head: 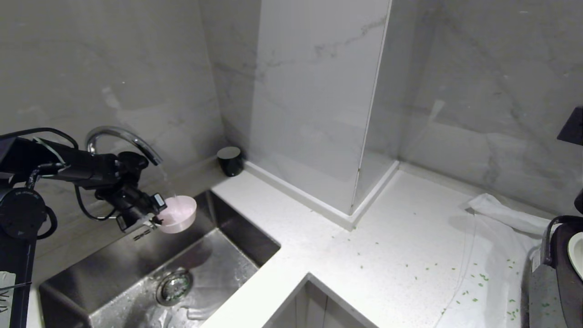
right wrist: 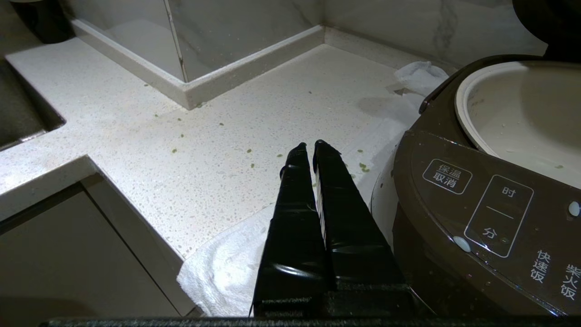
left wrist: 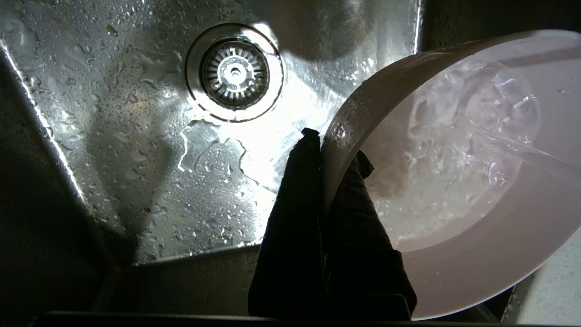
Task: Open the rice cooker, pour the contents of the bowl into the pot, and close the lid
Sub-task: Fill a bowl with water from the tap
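- Pink plastic bowl (head: 178, 213) at left of the head frame, held over the sink (head: 114, 269) under the tap (head: 119, 136) — a thin stream of water runs into it.
- Left gripper (head: 157, 216) pinches the bowl's rim; in the left wrist view one finger (left wrist: 295, 218) sits outside the wall and the other inside, clamped tight on the thin edge. Nothing else supports the bowl.
- Bowl (left wrist: 454, 181) looks light and stiff when empty, but it is filling — water churns over the bottom, so weight is growing and hangs off one side of the grip.
- Handling judgement: wet, smooth plastic on a rim pinch is likely slippery; the load will want to tip the bowl away from the fingers. Keep it level and move slowly, or water slops out.
- A deeper hold on the wall would probably be safer than the edge alone.
- Right gripper (right wrist: 313, 150) idle at centre of its wrist frame, fingers pressed together and holding nothing, above a white cloth (right wrist: 227, 268) on the counter (right wrist: 190, 150).
- Cooker (right wrist: 476, 218) at right of that frame, with the cream pot (right wrist: 522, 109) exposed and ready to receive — well apart from the bowl.
- Green specks litter the counter near the cooker.
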You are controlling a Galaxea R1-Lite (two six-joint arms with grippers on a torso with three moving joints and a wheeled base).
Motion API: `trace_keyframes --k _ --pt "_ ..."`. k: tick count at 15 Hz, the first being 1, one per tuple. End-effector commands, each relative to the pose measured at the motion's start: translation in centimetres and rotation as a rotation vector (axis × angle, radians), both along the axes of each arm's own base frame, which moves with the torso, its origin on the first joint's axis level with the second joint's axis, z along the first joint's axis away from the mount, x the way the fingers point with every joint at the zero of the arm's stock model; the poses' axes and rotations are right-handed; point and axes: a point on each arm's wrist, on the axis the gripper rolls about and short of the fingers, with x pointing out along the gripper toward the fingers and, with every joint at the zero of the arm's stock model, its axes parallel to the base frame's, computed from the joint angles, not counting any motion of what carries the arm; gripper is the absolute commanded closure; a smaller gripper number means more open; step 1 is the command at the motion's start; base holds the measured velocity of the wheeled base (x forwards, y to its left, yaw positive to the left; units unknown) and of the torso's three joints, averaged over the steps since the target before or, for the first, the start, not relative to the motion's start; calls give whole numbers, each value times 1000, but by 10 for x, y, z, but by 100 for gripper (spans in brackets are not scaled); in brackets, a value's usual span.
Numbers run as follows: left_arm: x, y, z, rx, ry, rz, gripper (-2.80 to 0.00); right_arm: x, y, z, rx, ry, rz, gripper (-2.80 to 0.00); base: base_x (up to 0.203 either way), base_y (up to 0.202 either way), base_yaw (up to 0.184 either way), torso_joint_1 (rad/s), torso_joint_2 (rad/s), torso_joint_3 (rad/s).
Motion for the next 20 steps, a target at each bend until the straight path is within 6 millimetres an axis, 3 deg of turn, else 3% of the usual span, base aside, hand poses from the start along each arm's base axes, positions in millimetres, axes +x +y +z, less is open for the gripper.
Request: trace_keyframes --k 1,20 --pt "0 -2 -2 -3 7 -2 0 0 0 0 0 2 1 0 0 0 0 0 0 0" --pt "0 -3 0 -4 2 0 0 0 0 0 0 1 1 0 0 0 0 0 0 0"
